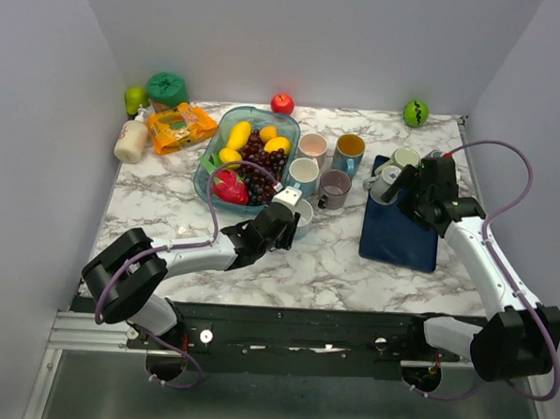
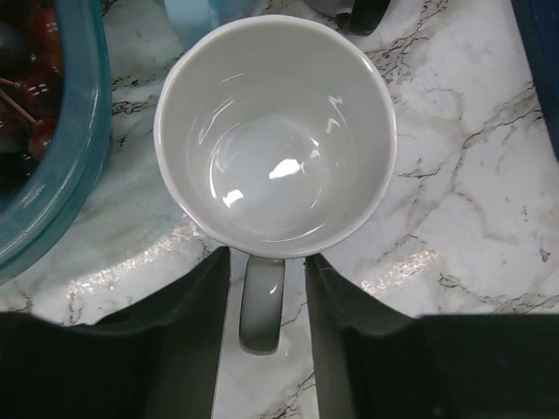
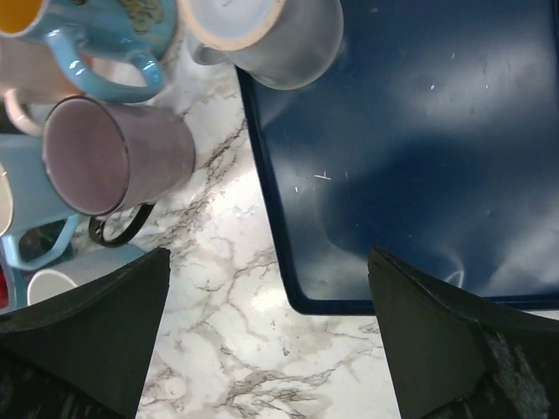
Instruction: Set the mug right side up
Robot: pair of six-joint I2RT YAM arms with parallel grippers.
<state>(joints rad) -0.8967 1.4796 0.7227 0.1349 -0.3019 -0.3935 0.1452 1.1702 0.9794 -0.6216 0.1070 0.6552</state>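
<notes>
A white mug [image 2: 275, 131] stands upright on the marble, mouth up and empty, beside the fruit bowl; it also shows in the top view [image 1: 304, 211]. My left gripper [image 2: 266, 262] is open, its fingers straddling the mug's handle [image 2: 262, 305] with a small gap on each side. A grey mug [image 3: 279, 35] stands upside down at the far left corner of the navy tray [image 3: 419, 131], seen in the top view too [image 1: 387, 183]. My right gripper [image 3: 269, 262] is open and empty above the tray's left part.
A teal fruit bowl [image 1: 215, 137] sits left of the white mug. Several upright mugs [image 1: 322, 167] stand between the bowl and the tray, including a purple one [image 3: 113, 153]. A green mug [image 1: 406, 158] stands behind the grey one. Fruit, a bottle and a packet line the back.
</notes>
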